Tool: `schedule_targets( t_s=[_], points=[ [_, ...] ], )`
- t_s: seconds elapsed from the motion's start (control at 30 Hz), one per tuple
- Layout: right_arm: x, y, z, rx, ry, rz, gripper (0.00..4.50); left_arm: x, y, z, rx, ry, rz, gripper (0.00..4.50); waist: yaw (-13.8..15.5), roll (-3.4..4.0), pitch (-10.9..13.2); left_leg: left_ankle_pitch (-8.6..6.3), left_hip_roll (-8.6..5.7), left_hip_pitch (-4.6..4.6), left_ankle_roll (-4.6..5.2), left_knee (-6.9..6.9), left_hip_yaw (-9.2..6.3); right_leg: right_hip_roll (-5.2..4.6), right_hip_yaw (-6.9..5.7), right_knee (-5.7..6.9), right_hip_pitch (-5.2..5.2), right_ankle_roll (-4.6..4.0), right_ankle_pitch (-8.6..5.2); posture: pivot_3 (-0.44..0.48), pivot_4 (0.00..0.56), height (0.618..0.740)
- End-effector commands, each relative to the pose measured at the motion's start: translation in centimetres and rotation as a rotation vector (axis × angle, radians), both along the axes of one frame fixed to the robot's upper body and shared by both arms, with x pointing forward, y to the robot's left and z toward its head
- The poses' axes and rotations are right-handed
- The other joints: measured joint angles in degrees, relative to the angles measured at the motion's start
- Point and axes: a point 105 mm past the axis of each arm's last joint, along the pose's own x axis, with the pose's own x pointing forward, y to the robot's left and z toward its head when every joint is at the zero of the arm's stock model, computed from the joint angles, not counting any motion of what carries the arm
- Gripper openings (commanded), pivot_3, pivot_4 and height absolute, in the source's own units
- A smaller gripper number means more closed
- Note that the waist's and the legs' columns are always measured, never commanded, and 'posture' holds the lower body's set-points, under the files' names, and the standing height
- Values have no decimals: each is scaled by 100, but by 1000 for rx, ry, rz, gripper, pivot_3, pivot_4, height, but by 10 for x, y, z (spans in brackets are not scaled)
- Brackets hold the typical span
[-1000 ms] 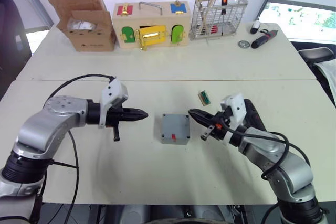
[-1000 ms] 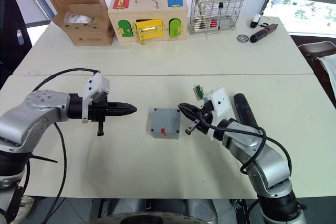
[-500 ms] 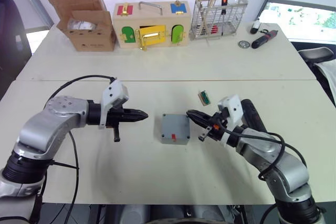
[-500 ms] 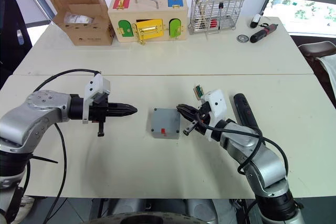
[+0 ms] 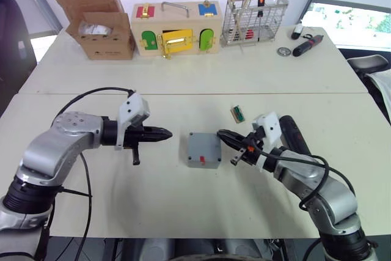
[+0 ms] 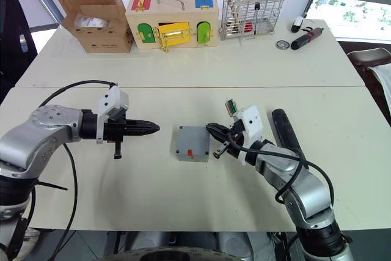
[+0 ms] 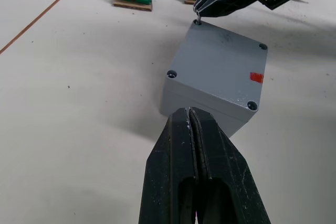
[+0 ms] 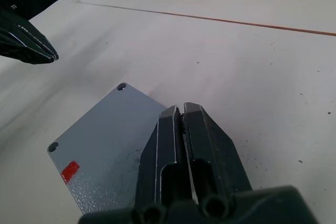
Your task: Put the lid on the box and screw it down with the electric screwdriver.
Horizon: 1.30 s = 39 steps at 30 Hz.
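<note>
cardboard box (image 5: 96, 18), latch box (image 5: 176, 27), wire rack (image 5: 254, 19) along table's far edge.

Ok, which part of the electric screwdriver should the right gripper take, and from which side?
Take the electric screwdriver around mid-barrel, coming down from above with the fingers across its width. It lies flat on the table beside the right forearm, long axis running front to back, so the round sides are free. The right gripper, shut, must first open.
</note>
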Motion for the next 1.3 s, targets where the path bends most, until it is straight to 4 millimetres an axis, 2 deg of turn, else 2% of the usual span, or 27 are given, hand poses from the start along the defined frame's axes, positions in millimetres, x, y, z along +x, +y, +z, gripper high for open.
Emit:
schedule_targets(
  t_s=[0.03,0.13,0.23,0.33,0.43,0.47,0.57,0.73,0.83,1.0,1.3],
  points=[
    [-1,2,7,5,-38,13,1304,-4,-8,10,0,-50,-42,0,0,0,0,0,0,0,0,0,0,0,0,0,0,0,0,0,150,740],
    [-1,-1,13,8,-56,6,2811,-6,-12,15,-16,-55,-64,0,2,0,0,0,0,0,0,0,0,0,0,0,0,0,0,0,150,740],
    [-5,-13,31,7,-96,2,3915,-8,-19,24,-51,-60,-103,0,20,0,0,0,-1,-1,-1,0,0,-2,-1,0,1,0,0,0,150,740],
    [-5,-40,59,29,-100,-43,3915,-10,-29,36,-87,-67,-164,0,14,-1,0,0,-2,-2,-1,1,0,-2,-2,-1,4,1,0,0,150,740],
    [-5,-83,75,-7,28,-126,3915,-17,-42,44,-98,-82,-251,0,12,3,3,0,-2,0,-1,1,1,-2,-2,-2,7,0,1,0,150,740],
    [-5,-100,77,-49,90,-170,3915,-19,-46,45,-95,-90,-282,0,21,3,3,0,-2,2,0,1,0,-2,-3,-3,10,0,1,0,150,740],
    [-17,-132,78,-149,285,-223,4492,-25,-57,45,-94,-107,-357,0,24,3,3,-1,-1,1,2,-3,-2,-1,-6,-17,16,0,1,0,150,740],
    [-26,-169,71,-181,559,-348,4492,-41,-70,38,-67,-116,-462,0,-10,2,4,-5,4,0,10,-5,14,5,4,-23,13,-1,1,0,150,740],
    [-33,-182,62,-192,682,-381,4492,-48,-76,34,-52,-122,-493,0,14,1,5,-5,4,-2,10,-3,15,3,4,-24,14,-1,1,0,150,740],
    [-55,-188,35,-232,898,-361,4492,-52,-78,28,-57,-119,-474,0,30,0,6,-6,4,-3,11,-1,14,4,2,-31,18,0,2,0,150,740],
    [-55,-185,16,-225,985,-354,4492,-62,-79,18,-71,-85,-419,0,25,0,6,-6,6,-1,11,0,15,7,4,-31,17,0,2,0,150,740]
  ],
)
